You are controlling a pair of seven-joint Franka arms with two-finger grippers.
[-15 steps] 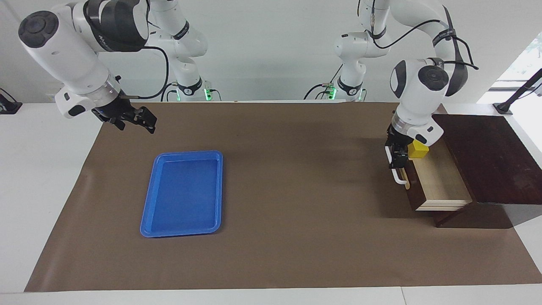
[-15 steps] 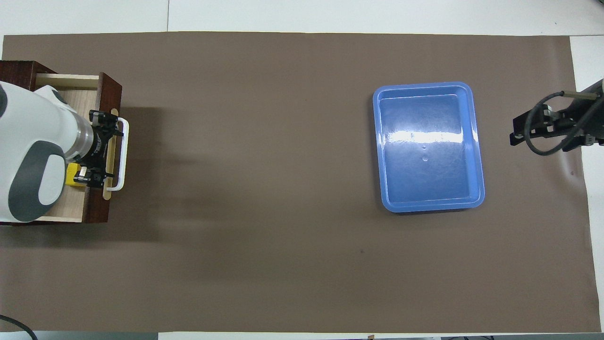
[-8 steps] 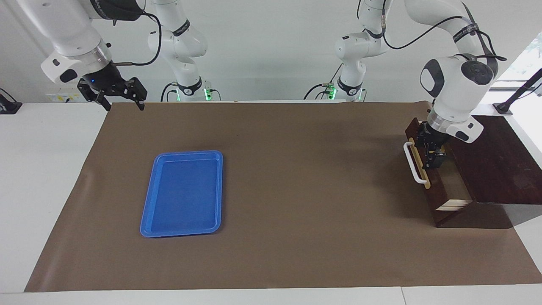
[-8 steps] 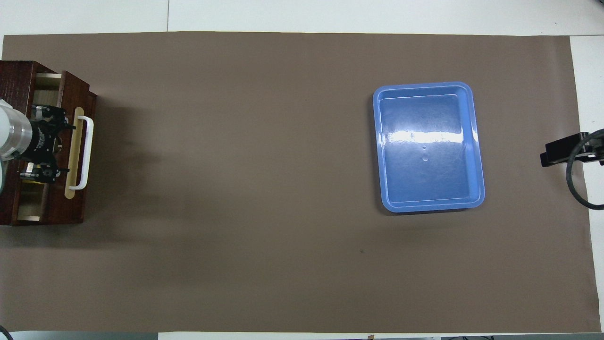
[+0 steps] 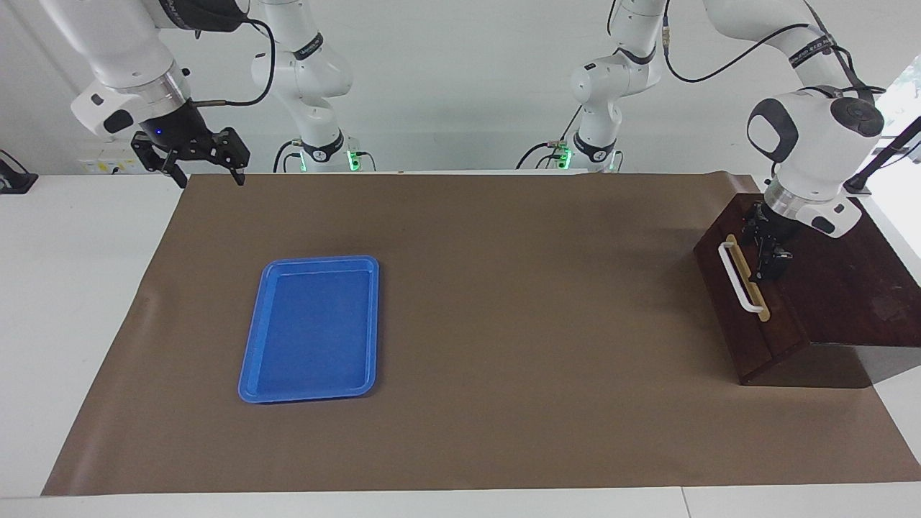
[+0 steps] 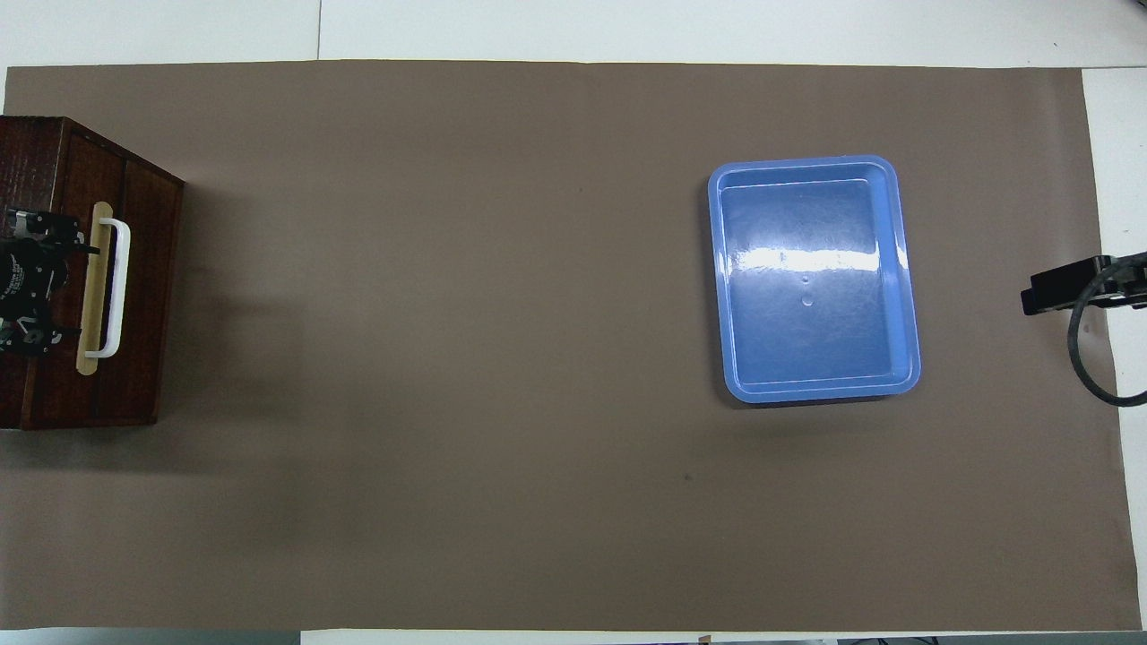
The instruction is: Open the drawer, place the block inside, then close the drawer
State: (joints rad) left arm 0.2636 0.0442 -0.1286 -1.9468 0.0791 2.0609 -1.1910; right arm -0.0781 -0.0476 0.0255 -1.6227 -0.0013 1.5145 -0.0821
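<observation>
The dark brown drawer [image 5: 764, 337] is pushed fully into its cabinet at the left arm's end of the table, and no pale interior shows. Its white bar handle [image 5: 738, 278] and tan strip face the middle of the table. It also shows in the overhead view [image 6: 148, 287]. The yellow block is hidden. My left gripper [image 5: 767, 246] is open and empty over the cabinet's top front edge, just above the handle. My right gripper [image 5: 206, 170] is open and empty, raised over the mat's edge at the right arm's end, and waits.
A flat blue tray [image 5: 311, 328] lies empty on the brown mat [image 5: 504, 302] toward the right arm's end. The dark cabinet top [image 5: 842, 288] stands above the mat.
The drawer slid from half open to fully shut, with my left gripper moving along with its front; the yellow block went out of sight inside. My right gripper rose and drew back from the tray.
</observation>
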